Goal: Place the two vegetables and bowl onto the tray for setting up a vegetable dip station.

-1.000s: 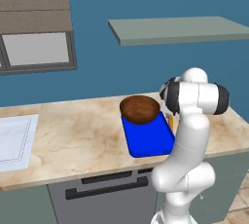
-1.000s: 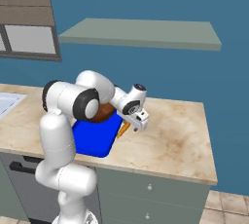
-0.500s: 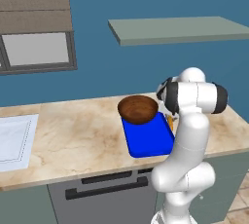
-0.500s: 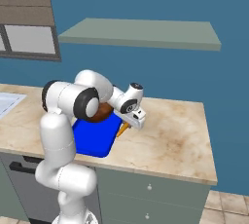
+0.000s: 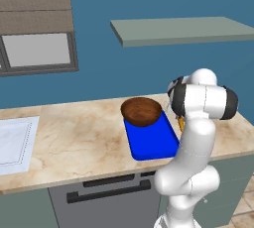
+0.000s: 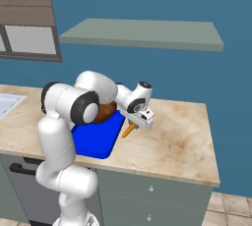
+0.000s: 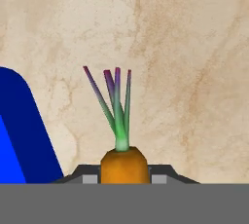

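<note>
My gripper (image 6: 139, 122) is shut on the carrot (image 6: 129, 130), a slim orange vegetable slanting down toward the counter just right of the blue tray (image 6: 96, 140). The hand view has the carrot's (image 7: 123, 166) orange top clamped between my fingertips (image 7: 89, 178), its green and purple leaves pointing away over the marble; the tray's corner (image 7: 19, 130) lies at the left. In the left base view the dark wooden bowl (image 5: 141, 111) rests on the far end of the tray (image 5: 151, 142), and a sliver of carrot (image 5: 181, 123) peeks out behind my arm.
A pale white sheet with a dotted border (image 5: 15, 142) lies at the counter's left end. A grey shelf (image 5: 183, 28) hangs on the blue wall above. Bare marble counter (image 6: 177, 136) stretches right of the carrot up to the counter's end.
My jaws have closed onto the carrot's top. The arm, tray and bowl have barely shifted.
</note>
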